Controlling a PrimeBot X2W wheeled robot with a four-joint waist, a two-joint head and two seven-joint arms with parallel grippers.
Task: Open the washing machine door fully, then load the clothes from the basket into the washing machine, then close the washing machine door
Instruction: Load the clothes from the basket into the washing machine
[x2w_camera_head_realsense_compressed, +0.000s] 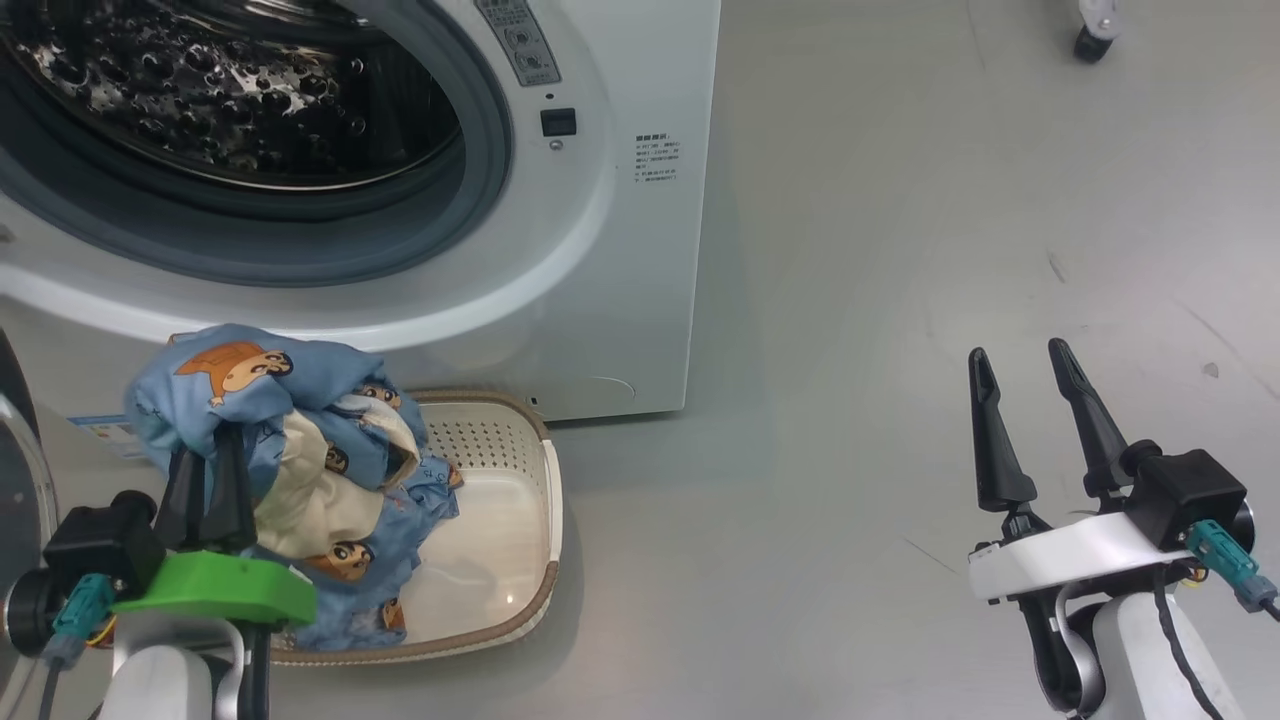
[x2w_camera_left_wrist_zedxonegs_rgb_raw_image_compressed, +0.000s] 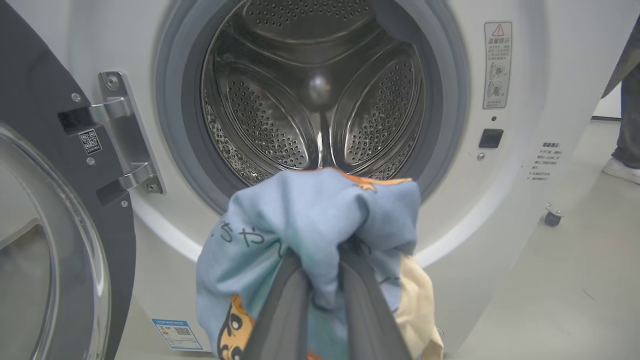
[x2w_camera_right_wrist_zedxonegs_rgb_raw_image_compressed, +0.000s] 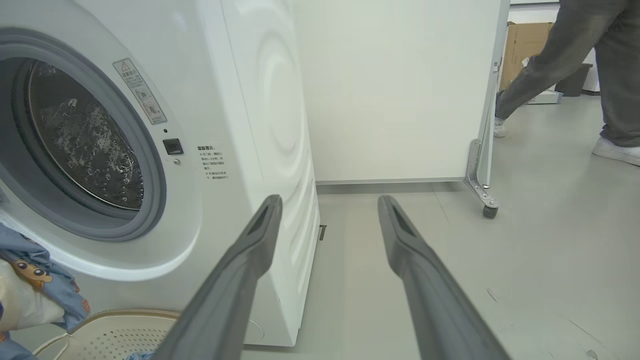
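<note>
your left gripper (x2w_camera_head_realsense_compressed: 210, 452) is pinching the cream-white and light blue cartoon-print clothes (x2w_camera_head_realsense_compressed: 250, 385) — its two long dark fingers (x2w_camera_left_wrist_zedxonegs_rgb_raw_image_compressed: 285, 300) are pressed nearly together with a fold of the fabric caught between them, which the left wrist view shows plainly. the bundle hangs raised over the left end of the small cream perforated plastic basket (x2w_camera_head_realsense_compressed: 553, 500) with the brown woven-look rim, and its lower folds trail down inside the basket. the basket sits on the pale grey floor (x2w_camera_head_realsense_compressed: 850, 300), just in front of the big white front-loading washing machine (x2w_camera_head_realsense_compressed: 640, 250). the bundle is outside the perforated steel drum (x2w_camera_left_wrist_zedxonegs_rgb_raw_image_compressed: 280, 115), before the machine's lower front and below the grey gasket (x2w_camera_left_wrist_zedxonegs_rgb_raw_image_compressed: 170, 125). the large round black-rimmed glass door (x2w_camera_left_wrist_zedxonegs_rgb_raw_image_compressed: 35, 65) stands swung open on its hinge, to your left of the opening. your right gripper (x2w_camera_head_realsense_compressed: 1018, 350) is spread wide and holds nothing — it hovers over bare floor, well to the right of the machine. a person's legs (x2w_camera_right_wrist_zedxonegs_rgb_raw_image_compressed: 607, 75) in grey trousers show in the right wrist view.
</note>
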